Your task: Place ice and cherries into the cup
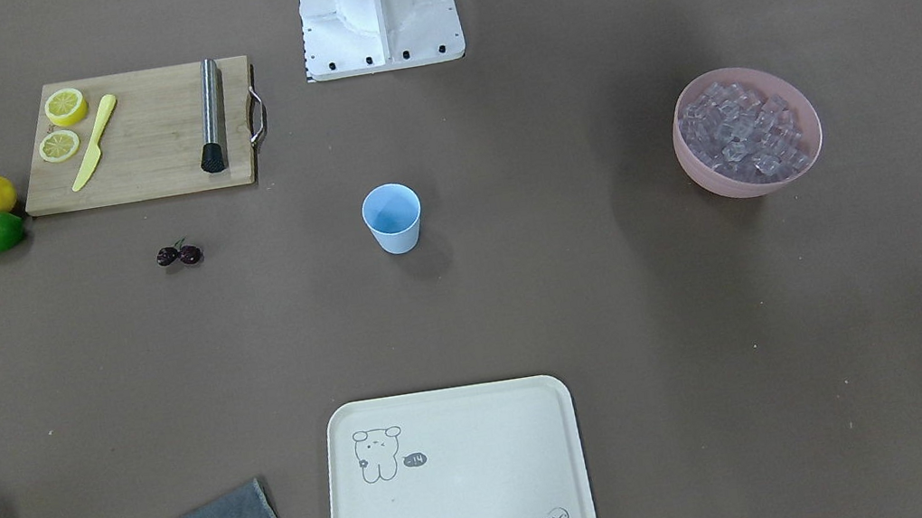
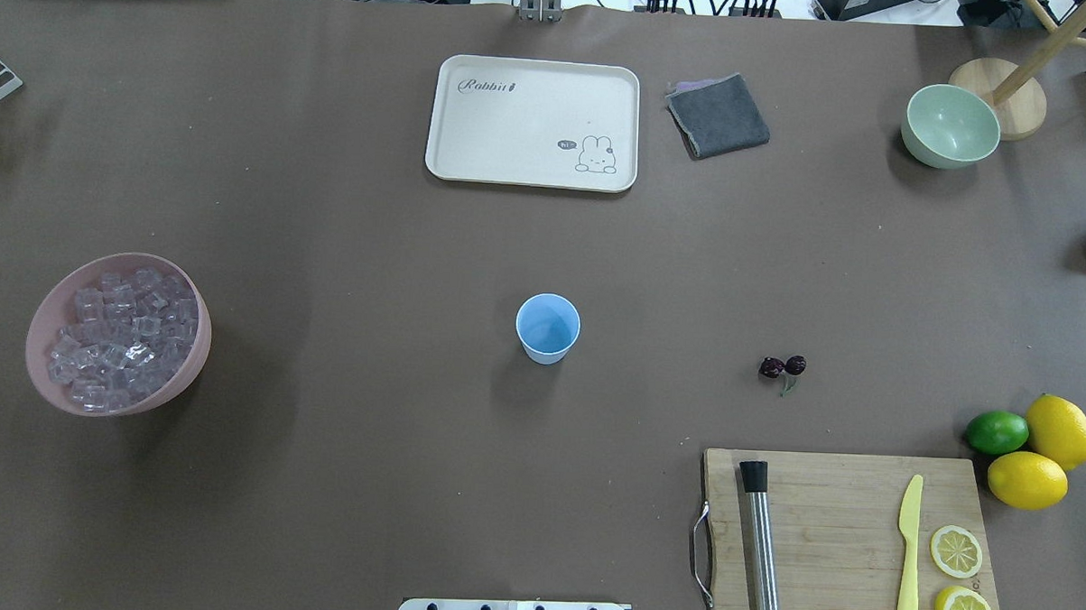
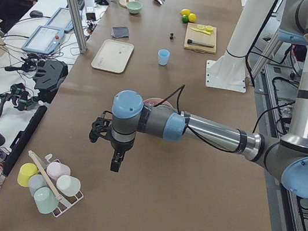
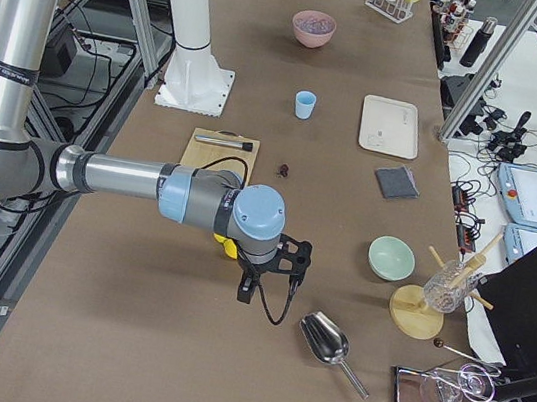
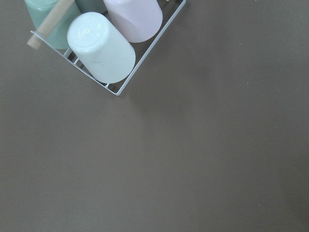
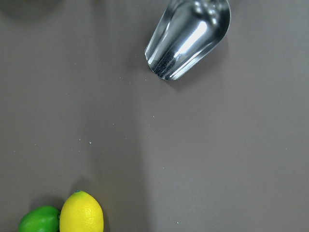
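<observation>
While the light blue cup (image 2: 548, 328) stands upright and alone at the middle of the tabletop (image 2: 338, 478), the ice (image 2: 117, 340) lies heaped in a pink bowl (image 2: 156, 402) well off toward the robot's left. The cherries (image 2: 783, 367), two dark ones on green stems, lie on the bare tabletop toward its right, between the cup and a wooden cutting board (image 2: 842, 523).

Beyond the cup, a cream tray (image 2: 513, 132) bears the word "Rabbit" in script at one corner. The opposite corner has a drawn rabbit with a small speech bubble, whose word is too small to read surely. A folded grey cloth (image 2: 718, 115) lies just beside the tray.

The left claw (image 3: 105, 143) hangs above the tabletop's left end, near a wire rack (image 3: 70, 202) of upturned pastel tumblers (image 5: 101, 48) and well apart from the pink bowl. The right claw (image 4: 268, 272) hangs above the right end, near a shiny metal scoop (image 4: 324, 339), past the lemons (image 2: 1044, 453) and lime (image 2: 996, 432). Only the side views show either claw, so I cannot tell whether each is wide or narrow.
</observation>
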